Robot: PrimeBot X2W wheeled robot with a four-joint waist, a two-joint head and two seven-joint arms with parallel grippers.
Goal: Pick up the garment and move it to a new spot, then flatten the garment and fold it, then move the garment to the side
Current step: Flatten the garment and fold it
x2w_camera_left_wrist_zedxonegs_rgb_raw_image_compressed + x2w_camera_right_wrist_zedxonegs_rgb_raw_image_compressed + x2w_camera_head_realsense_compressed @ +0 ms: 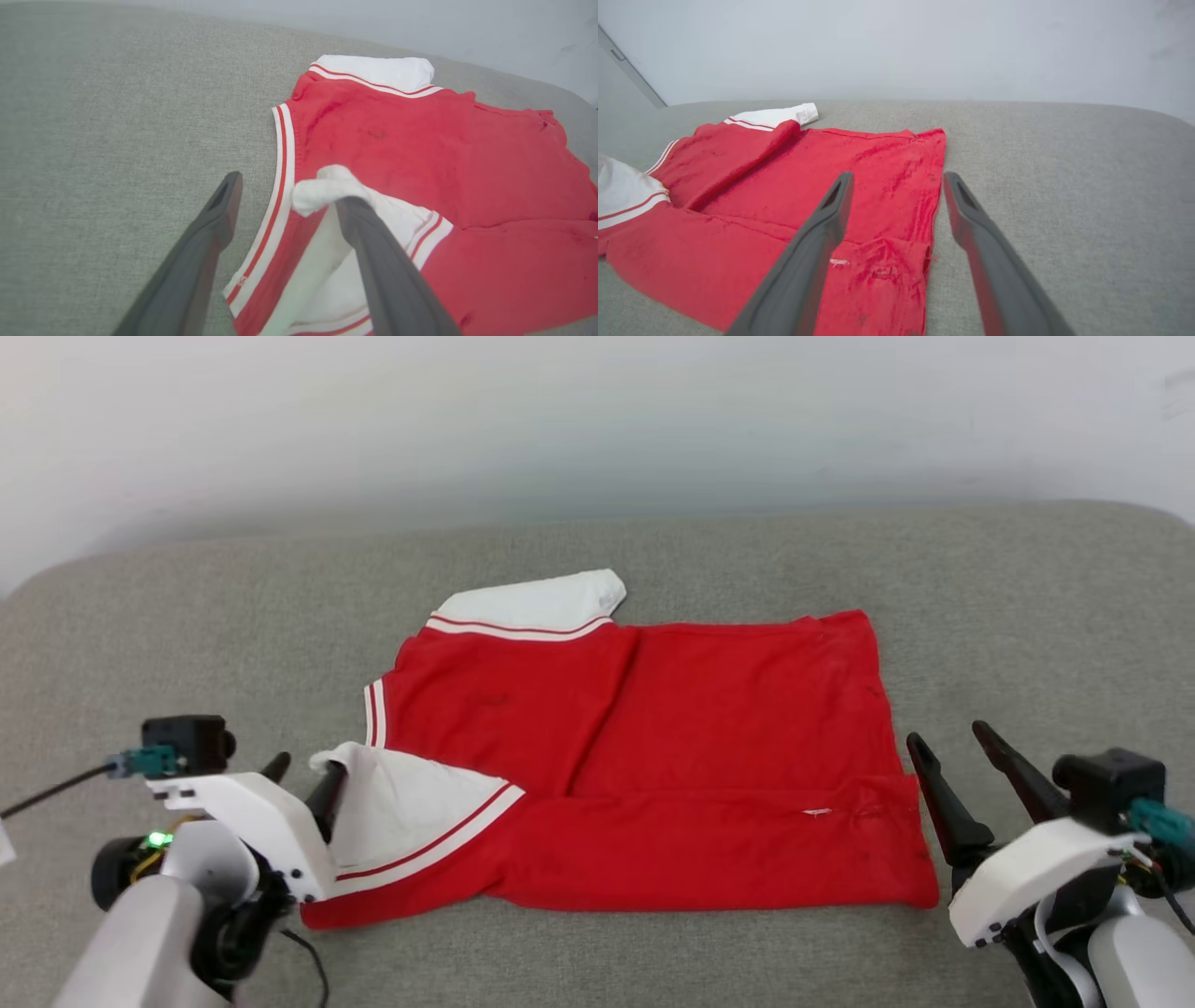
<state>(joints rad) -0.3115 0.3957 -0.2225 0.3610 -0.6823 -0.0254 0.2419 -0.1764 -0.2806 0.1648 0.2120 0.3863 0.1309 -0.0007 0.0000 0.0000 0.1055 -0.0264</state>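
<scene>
The garment (700, 737) is a red jersey with white sleeves and red-white stripe trim. It lies spread on the grey cushioned surface, its near strip folded over the body. My left gripper (303, 779) is open at its left end. In the left wrist view the near white sleeve's tip rests against one finger (373, 242) of the left gripper (289, 191), with the garment (444, 154) beyond. My right gripper (948, 735) is open beside the right hem. In the right wrist view the right gripper (899, 177) straddles the hem of the garment (784, 186) with nothing between its fingers.
The grey fabric surface (597, 551) stretches wide, with bare room left, right and behind the jersey. Its rounded far edge meets a pale wall (597, 411). A cable (56, 789) runs off the left wrist camera.
</scene>
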